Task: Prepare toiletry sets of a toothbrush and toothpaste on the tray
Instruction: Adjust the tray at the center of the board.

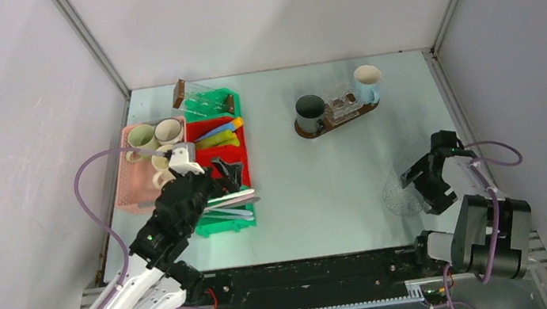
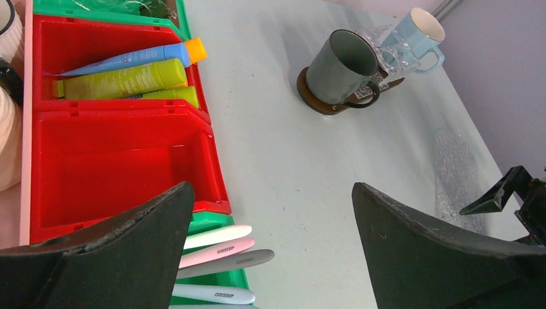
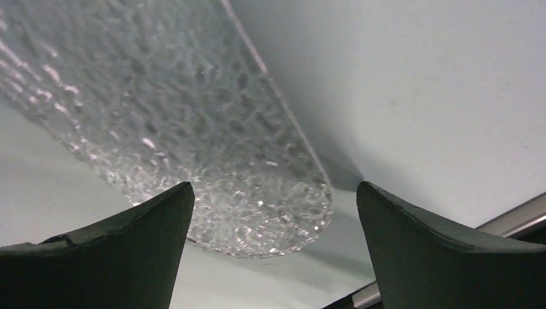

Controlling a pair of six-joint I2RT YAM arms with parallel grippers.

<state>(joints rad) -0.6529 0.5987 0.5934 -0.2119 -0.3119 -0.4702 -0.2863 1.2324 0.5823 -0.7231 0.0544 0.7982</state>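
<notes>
left wrist: far red bin (image 2: 45, 45), toothpaste tubes (image 2: 122, 77); green bin (image 2: 209, 222), toothbrushes (image 2: 219, 248)

You have the left tool (image 2: 272, 188) with its fingers spread wide above the surface (image 2: 283, 161). At left, the far red compartment (image 2: 96, 38) holds a blue tube (image 2: 129, 58) beside yellow-green tubes (image 2: 122, 78). Five toothbrushes (image 2: 219, 248) lie side by side under the left finger. A dark mug (image 2: 338, 67) and a pale blue mug (image 2: 412, 35) stand on the brown tray (image 2: 319, 107)
</notes>
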